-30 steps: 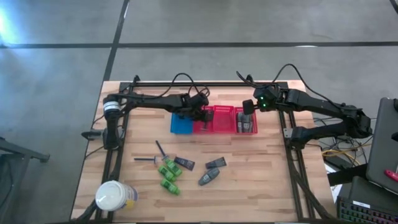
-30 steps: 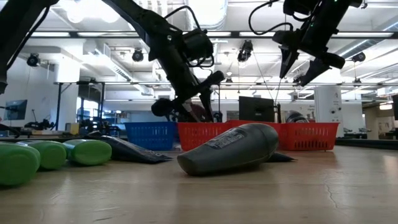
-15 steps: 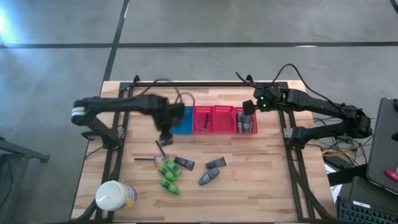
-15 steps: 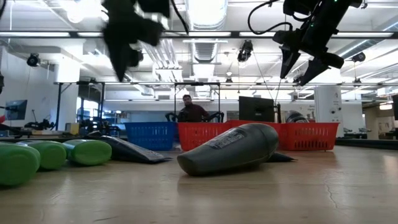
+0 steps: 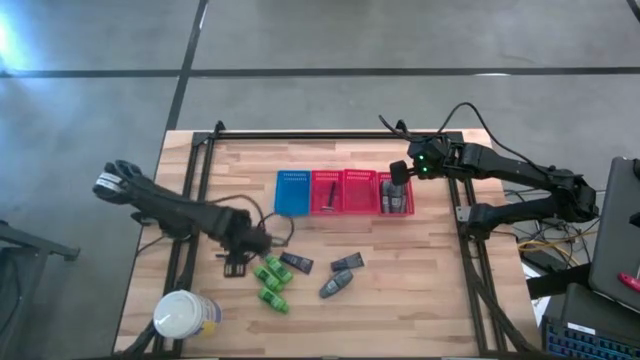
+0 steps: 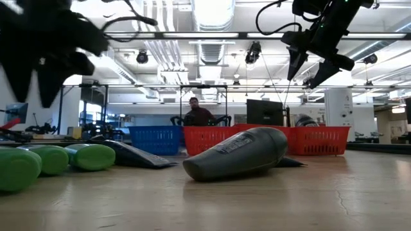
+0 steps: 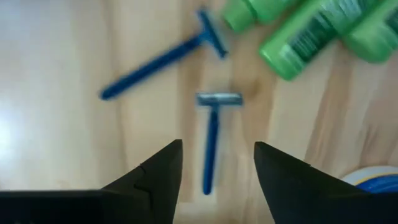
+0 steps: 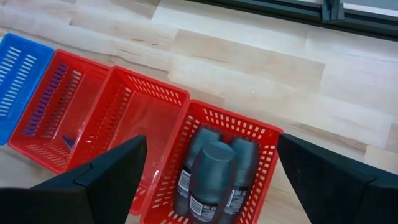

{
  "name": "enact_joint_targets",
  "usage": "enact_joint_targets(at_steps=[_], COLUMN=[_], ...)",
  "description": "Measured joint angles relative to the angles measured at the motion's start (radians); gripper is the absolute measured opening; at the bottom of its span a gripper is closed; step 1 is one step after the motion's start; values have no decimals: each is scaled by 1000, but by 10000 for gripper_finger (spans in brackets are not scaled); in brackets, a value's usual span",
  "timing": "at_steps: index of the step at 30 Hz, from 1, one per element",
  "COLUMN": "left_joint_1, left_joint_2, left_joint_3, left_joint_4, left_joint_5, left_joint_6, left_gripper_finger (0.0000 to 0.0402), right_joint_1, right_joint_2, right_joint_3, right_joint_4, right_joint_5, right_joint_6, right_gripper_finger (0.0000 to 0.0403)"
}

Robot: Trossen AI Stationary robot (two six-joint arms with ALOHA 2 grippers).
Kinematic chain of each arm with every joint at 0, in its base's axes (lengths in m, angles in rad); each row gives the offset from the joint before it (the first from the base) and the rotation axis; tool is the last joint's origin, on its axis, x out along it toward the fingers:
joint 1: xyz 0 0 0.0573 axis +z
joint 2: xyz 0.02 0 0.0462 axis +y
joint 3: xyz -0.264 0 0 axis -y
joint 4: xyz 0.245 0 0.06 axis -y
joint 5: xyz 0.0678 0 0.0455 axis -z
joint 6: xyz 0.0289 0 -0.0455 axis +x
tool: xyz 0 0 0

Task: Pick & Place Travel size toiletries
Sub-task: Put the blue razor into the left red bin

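My left gripper (image 5: 238,262) is open and hangs just above two thin blue-handled razors on the table's near left. In the left wrist view one razor (image 7: 211,140) lies between my fingertips (image 7: 217,155) and the other razor (image 7: 165,62) lies beyond it. Green bottles (image 5: 270,282) lie beside them, flat on the wood. Two dark tubes (image 5: 297,263) and a grey oval container (image 5: 336,285) lie farther right. My right gripper (image 5: 398,178) is open over the rightmost red basket (image 8: 261,134), which holds grey oval containers (image 8: 208,171).
A blue basket (image 5: 293,192) and red baskets (image 5: 345,192) stand in a row at mid-table; one red basket holds a dark razor (image 8: 68,142). A large white jar (image 5: 185,315) stands at the near left corner. A person (image 6: 196,112) sits in the room beyond.
My left gripper has swept quickly from over the red baskets toward the table's near left edge and come over the two razors. The right arm has kept still.
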Motion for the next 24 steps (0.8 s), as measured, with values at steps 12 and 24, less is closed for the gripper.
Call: enact_joint_targets(at_steps=[12,24], left_joint_1=[-70,-71], left_joint_2=[-22,-27], left_joint_3=[-229,-372], left_joint_4=[213,368], left_joint_5=[-13,-25], left_joint_6=[-132,-225], left_gripper_finger=[267,234], right_joint_1=[0,0], right_joint_2=[0,0], right_joint_3=[0,0], right_joint_4=[35,36], right_joint_5=[0,0], right_joint_6=[3,14], right_gripper_finger=[333,308])
